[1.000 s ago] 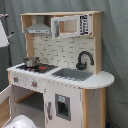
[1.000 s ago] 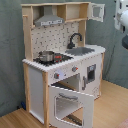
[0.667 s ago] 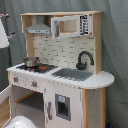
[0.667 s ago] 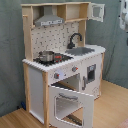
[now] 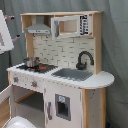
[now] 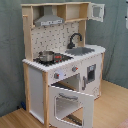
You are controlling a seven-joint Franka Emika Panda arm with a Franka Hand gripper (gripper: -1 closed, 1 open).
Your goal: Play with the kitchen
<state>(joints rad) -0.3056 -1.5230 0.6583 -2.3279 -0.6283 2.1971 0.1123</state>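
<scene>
First exterior view: the kitchen [image 5: 60, 70] fills the frame centre; pot [image 5: 31, 62] at 9 o'clock on the stove, black faucet [image 5: 83, 60] at 3 o'clock over the sink [image 5: 73, 74].

Second exterior view: we see the kitchen [image 6: 62, 60] centred, its oven door [image 6: 69, 102] swung down open at 6 o'clock.

Gripper out of frame in both; finger state unknown to us.
</scene>
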